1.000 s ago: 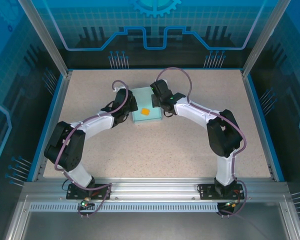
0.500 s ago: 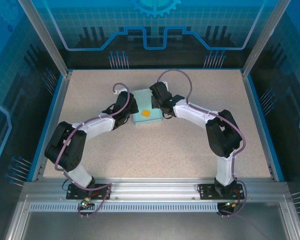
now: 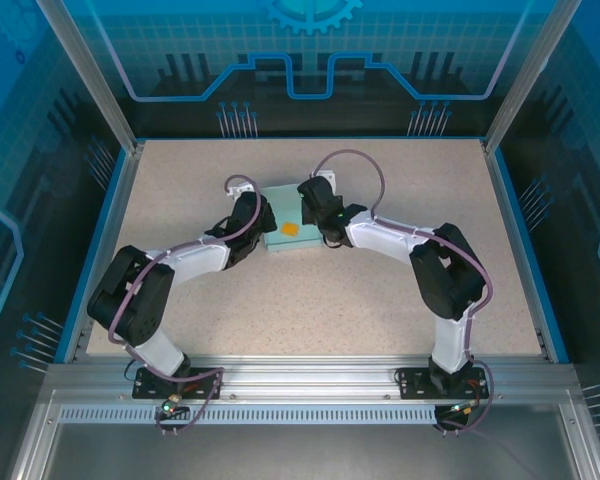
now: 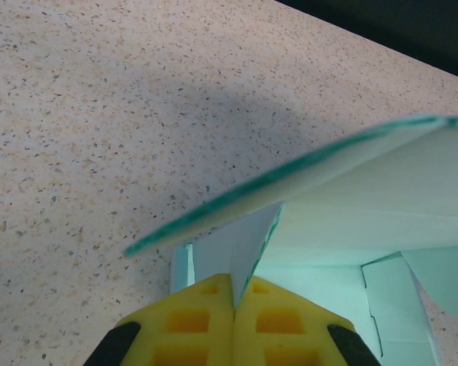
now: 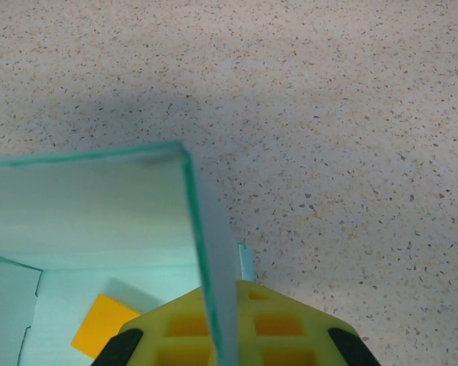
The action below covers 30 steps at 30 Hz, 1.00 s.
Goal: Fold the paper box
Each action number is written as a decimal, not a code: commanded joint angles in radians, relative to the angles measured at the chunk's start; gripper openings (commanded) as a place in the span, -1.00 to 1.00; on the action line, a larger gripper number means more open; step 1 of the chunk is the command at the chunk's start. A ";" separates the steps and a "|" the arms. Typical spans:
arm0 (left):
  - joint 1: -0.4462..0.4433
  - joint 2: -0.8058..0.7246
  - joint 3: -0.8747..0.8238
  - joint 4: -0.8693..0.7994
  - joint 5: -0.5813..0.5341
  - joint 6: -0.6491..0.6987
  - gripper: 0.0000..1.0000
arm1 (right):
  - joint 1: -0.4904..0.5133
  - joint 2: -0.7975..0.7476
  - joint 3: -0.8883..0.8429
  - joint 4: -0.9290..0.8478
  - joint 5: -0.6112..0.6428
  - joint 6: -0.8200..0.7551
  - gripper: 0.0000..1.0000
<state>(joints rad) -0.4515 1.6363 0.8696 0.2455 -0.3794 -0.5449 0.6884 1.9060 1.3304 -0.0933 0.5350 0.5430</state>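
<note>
— Two sets of fingers: what does each one hold?

— Your left fingers point(image 4: 191, 324) are pressed together on a thin flap of the paper box point(image 4: 351, 198), caught right at their tips. Your right fingers point(image 5: 278, 328) pinch a side wall of the same box, and its green-edged rim runs out from between them.

— And the box itself?

— It sits on the speckled surface point(image 3: 310, 300), a little into the far half, between your two arms. A small orange block point(image 5: 103, 335) lies on its floor, just left of the wall your right fingers grip. Beyond it, the surface runs to the blue back edge.
</note>
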 commanded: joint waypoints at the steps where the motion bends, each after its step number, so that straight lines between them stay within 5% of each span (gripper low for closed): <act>1: -0.011 -0.039 -0.028 0.055 -0.027 -0.026 -1.00 | 0.018 -0.020 -0.048 0.024 0.018 0.037 -0.96; 30: -0.046 -0.101 -0.222 0.222 -0.053 0.009 -1.00 | 0.070 -0.054 -0.296 0.307 0.049 0.107 -0.96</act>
<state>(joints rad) -0.4870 1.5600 0.6838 0.4290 -0.4263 -0.5323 0.7422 1.8465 1.0840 0.2386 0.5671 0.6441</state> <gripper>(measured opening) 0.061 0.058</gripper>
